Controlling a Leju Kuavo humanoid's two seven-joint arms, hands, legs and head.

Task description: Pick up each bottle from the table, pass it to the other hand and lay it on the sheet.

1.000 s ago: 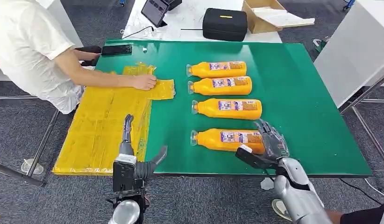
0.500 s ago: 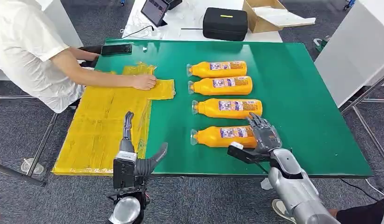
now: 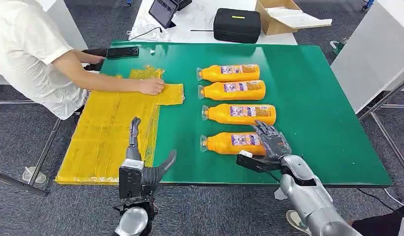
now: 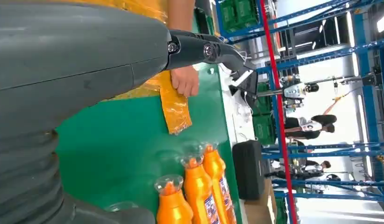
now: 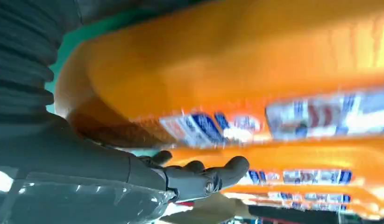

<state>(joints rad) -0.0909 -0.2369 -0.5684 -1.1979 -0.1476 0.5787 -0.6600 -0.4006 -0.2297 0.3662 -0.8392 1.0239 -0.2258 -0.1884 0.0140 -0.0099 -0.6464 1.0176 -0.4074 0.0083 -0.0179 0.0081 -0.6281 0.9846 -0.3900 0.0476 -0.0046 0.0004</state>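
Head view. Four orange plastic bottles with clear caps lie on their sides in a column on the green table mat [image 3: 318, 98]. The right hand [image 3: 268, 142] sits over the base end of the nearest orange bottle [image 3: 229, 142], fingers arched across its top and thumb low on the near side; whether the fingers already bear on the plastic cannot be told. The bottle lies flat on the mat, not lifted. The left hand [image 3: 141, 162] waits at the near table edge, spread and holding nothing, one finger pointing up over the yellow plastic sheet [image 3: 106, 132]. A person in a white shirt presses a hand [image 3: 152, 86] on the sheet's far corner.

Left wrist view. Left hand fingers [image 4: 204, 49] extended, nothing between them; person's hand on the sheet; bottle necks in a row beyond.

Right wrist view. Bottle body [image 5: 237, 70] very close and blurred, dark fingers [image 5: 204, 177] curving around it, not visibly clamped.

Judgement: step in hand is the first pick, grasp not yet confirmed. Next move calls for closing firmly around the rounded body, lifting level, then carrying it leftward to the waiting left hand.
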